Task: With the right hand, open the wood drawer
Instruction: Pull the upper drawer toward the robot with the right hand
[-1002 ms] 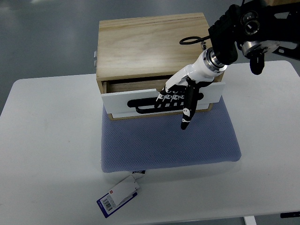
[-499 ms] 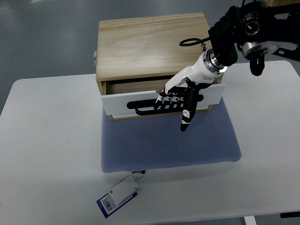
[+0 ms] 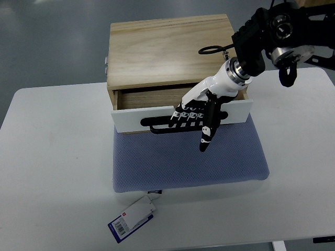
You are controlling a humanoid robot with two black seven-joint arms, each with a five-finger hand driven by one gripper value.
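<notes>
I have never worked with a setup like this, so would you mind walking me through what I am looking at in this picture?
This is one camera looking steeply down from a humanoid robot's own side of a white table. The black-and-white jointed thing coming in from the upper right is the robot's right hand; its left arm is not in view. On the table lies a blue padded mat with a product tag at its near edge. On the mat's far part stands a wooden box with a white-fronted drawer, pulled partly out. The hand's fingers are hooked into the black handle on the drawer front, with one finger pointing down past it.
</notes>
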